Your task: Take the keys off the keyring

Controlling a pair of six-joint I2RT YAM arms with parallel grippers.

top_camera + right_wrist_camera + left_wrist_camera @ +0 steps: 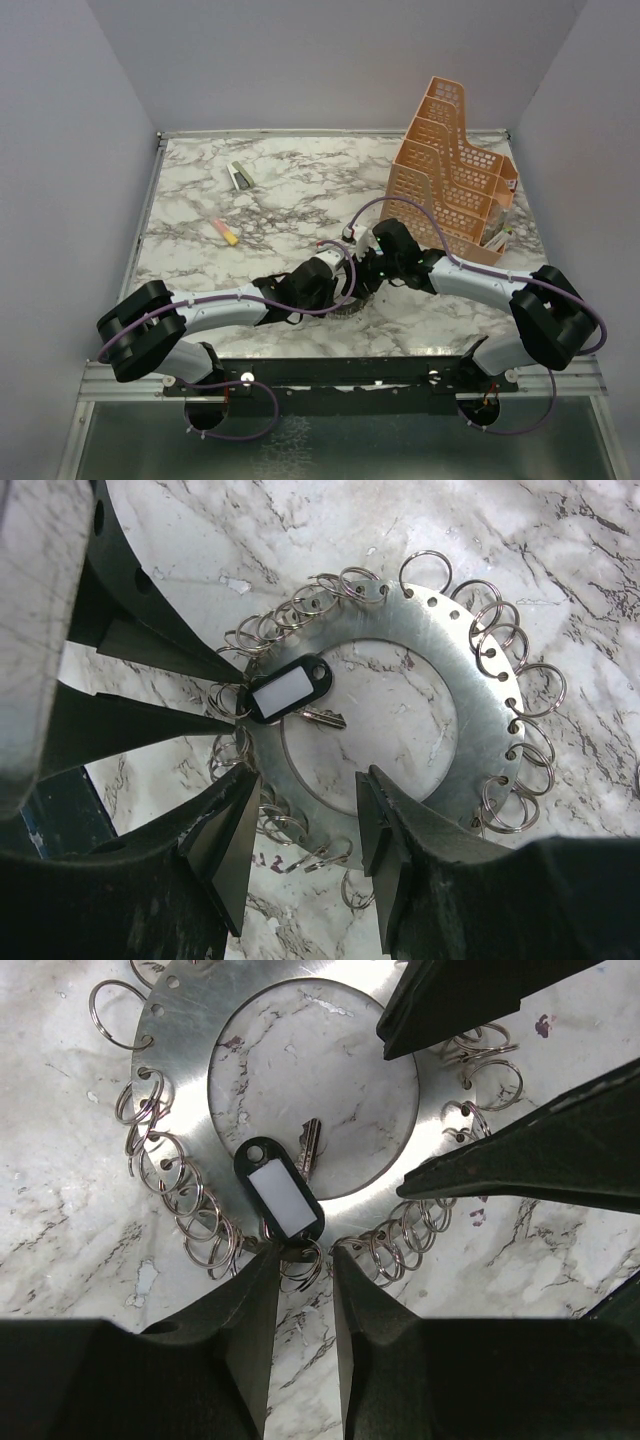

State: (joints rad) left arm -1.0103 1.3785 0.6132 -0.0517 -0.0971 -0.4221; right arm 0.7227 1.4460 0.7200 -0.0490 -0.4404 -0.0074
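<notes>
One key [322, 718] visible, inside the keyring [470, 710] (flat holed disc on marble table [200, 180], rim full of split rings [497, 645]), beside black tag [290, 688]. Tips of left gripper [302, 1260] narrowly flank one split ring; right gripper [308, 776] straddles the disc's band. Whether either is clamped: can't tell.

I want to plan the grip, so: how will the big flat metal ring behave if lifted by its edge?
The keyring looks like polished plate, so probably stiff and slippery. It lies flush on the table, so its edge seems hard to catch. The small rings on its rim would likely dangle.
</notes>
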